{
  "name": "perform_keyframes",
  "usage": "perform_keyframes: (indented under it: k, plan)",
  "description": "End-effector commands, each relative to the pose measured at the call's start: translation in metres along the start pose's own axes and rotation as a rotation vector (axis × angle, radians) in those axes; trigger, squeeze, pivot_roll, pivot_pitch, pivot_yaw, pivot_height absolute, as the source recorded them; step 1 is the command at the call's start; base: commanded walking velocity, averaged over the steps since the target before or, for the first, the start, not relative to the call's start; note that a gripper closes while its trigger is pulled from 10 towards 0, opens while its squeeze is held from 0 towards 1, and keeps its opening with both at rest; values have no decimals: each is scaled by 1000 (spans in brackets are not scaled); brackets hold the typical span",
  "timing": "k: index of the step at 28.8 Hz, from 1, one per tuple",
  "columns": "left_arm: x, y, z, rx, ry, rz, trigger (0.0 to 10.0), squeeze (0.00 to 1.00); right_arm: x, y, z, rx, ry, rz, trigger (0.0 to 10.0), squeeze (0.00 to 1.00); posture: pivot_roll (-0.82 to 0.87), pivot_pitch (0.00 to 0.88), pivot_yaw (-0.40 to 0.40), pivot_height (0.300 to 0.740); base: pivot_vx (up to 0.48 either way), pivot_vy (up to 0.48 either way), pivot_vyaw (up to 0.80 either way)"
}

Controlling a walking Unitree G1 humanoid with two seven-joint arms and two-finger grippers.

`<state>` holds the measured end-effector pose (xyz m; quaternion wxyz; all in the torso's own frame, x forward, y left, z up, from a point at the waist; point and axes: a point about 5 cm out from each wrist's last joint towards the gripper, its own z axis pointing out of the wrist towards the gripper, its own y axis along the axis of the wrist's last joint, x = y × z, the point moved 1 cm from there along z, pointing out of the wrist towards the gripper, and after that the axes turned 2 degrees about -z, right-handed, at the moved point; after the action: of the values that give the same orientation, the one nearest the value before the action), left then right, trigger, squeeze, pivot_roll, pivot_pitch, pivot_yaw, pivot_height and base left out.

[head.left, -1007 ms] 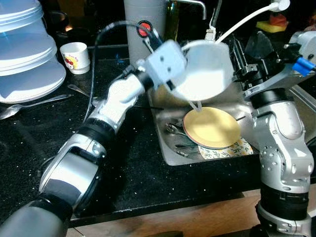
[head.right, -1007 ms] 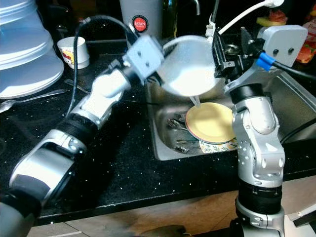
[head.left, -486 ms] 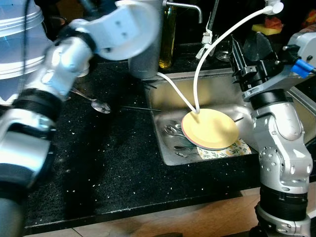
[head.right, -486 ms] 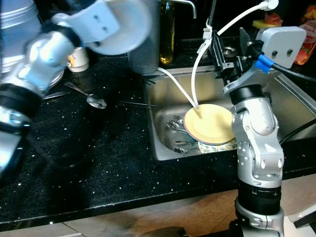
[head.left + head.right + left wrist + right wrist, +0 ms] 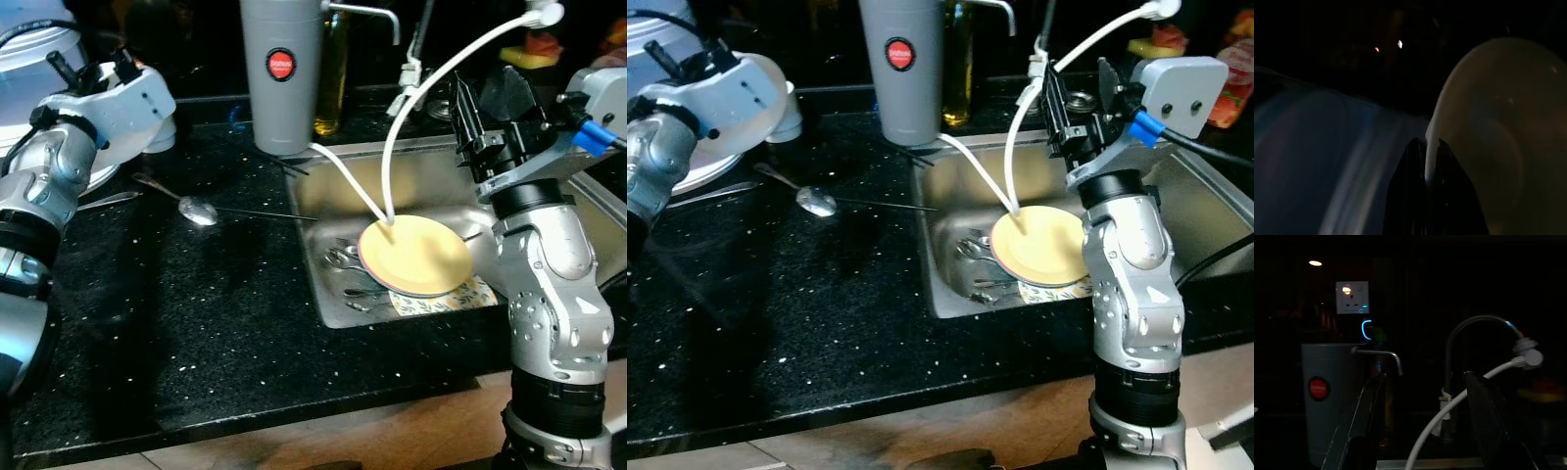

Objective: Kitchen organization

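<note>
My left gripper (image 5: 1426, 169) is shut on the rim of a white bowl (image 5: 1498, 142), held up at the far left of the counter beside the stack of translucent containers (image 5: 29, 44). My right gripper (image 5: 1425, 426) hangs open and empty above the sink (image 5: 338, 308), level with the white hose (image 5: 431, 88). In the sink lies a yellow plate (image 5: 416, 255) on top of a patterned plate (image 5: 460, 296), with loose cutlery (image 5: 348, 266) beside them.
A tall grey canister (image 5: 282, 73) and an oil bottle (image 5: 331, 83) stand behind the sink. A long spoon (image 5: 196, 209) lies on the black counter (image 5: 216, 323), and another utensil (image 5: 108, 199) rests near the containers. A tap (image 5: 1464, 333) arches over the sink.
My left arm has swung the white bowl from above the sink across to the far left by the containers. The right arm has stayed where it was.
</note>
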<state>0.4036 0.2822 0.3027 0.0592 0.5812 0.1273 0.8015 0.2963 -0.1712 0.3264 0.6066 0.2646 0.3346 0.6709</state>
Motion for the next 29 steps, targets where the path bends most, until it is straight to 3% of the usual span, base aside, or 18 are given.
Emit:
perform_keyframes:
  k: [1, 3, 10, 13, 16, 17, 18, 20, 21, 25, 26, 29]
  plan:
    - [-2, -27, -7, 96, -22, 66, 10000, 0, -2, -2, -2, 2, -6, 1, 10000, 0, 7, 39, 20, 740, 0, 0, 0]
    - [-5, -31, -8, 110, -40, 63, 10000, 0, -2, -2, -2, 2, -7, 0, 10000, 0, 7, 39, 20, 740, 0, 0, 0]
    - [-26, -46, -19, 126, -154, 192, 10000, 0, -2, -3, -2, 4, -9, 2, 10000, 0, 12, 40, 21, 740, 0, 0, 0]
    - [-33, -46, -21, 133, -190, 157, 10000, 0, -2, -3, -2, 2, -9, 3, 10000, 0, 12, 40, 21, 740, 0, 0, 0]
    - [-48, -32, -21, 118, -236, -27, 10000, 0, -2, -2, -2, 0, -8, 4, 10000, 0, 12, 42, 18, 740, 0, 0, 0]
    - [-48, -32, -21, 118, -236, -27, 10000, 0, -2, -2, -2, 0, -8, 4, 10000, 0, 12, 42, 18, 740, 0, 0, 0]
    - [-51, -27, -21, 110, -247, -82, 10000, 0, -2, -2, -2, 0, -7, 4, 10000, 0, 12, 42, 16, 740, 0, 0, 0]
    - [-61, 4, -17, 45, -285, -285, 10000, 0, -2, -2, -1, 2, -4, 4, 10000, 0, 11, 44, 15, 740, 0, 0, 0]
    - [-63, 13, -16, 26, -292, -337, 10000, 0, -2, -2, -1, 2, -3, 4, 10000, 0, 11, 44, 15, 740, 0, 0, 0]
    - [-67, 29, -16, -18, -320, -411, 10000, 0, -2, -2, -1, 3, -3, 4, 10000, 0, 11, 44, 13, 740, 0, 0, 0]
    - [-72, 55, -17, -80, -366, -504, 10000, 0, -1, -2, -1, 2, 0, 3, 10000, 0, 6, 44, 14, 740, 0, 0, 0]
    - [-74, 72, -19, -118, -395, -566, 10000, 0, -1, -2, -1, 2, 1, 1, 10000, 0, 2, 42, 15, 740, 0, 0, 0]
